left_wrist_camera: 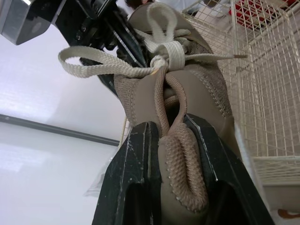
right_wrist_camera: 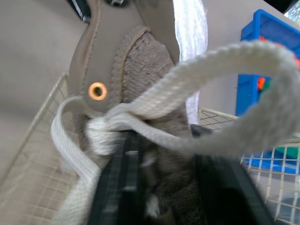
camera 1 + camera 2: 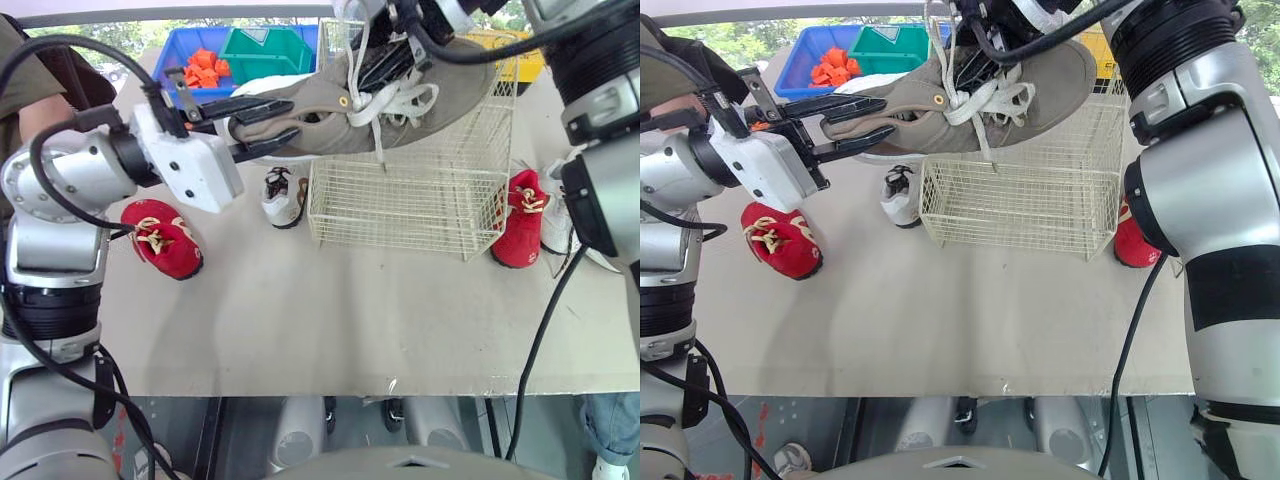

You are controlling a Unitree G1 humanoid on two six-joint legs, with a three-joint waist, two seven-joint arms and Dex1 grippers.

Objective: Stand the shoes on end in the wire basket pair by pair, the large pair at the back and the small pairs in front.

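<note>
**A:** Where do we have the large taupe shoe (image 3: 445,100)?

**B:** We hold it in the air between both arms. It lies roughly level over the open top of the wire basket (image 3: 400,205), heel to the left and toe to the right. Its pale laces hang down toward the wires.

**A:** And our fingers?

**B:** Our left gripper (image 3: 272,122) is clenched on the padded heel collar, one black finger on each side. Our right gripper (image 2: 161,183) grasps the shoe at the laces, with its fingers either side of the tongue.

**A:** What do we see on the table (image 3: 320,320)?

**B:** One small red shoe (image 3: 165,242) lies at the left, well apart from the basket. A second red shoe (image 3: 520,222) stands just beside the basket's right side. A small white shoe (image 3: 283,196) sits just beside its left side. At the far left are a blue bin (image 3: 188,42) holding orange pieces (image 3: 205,68) and a green bin (image 3: 265,50) next to it.
</note>
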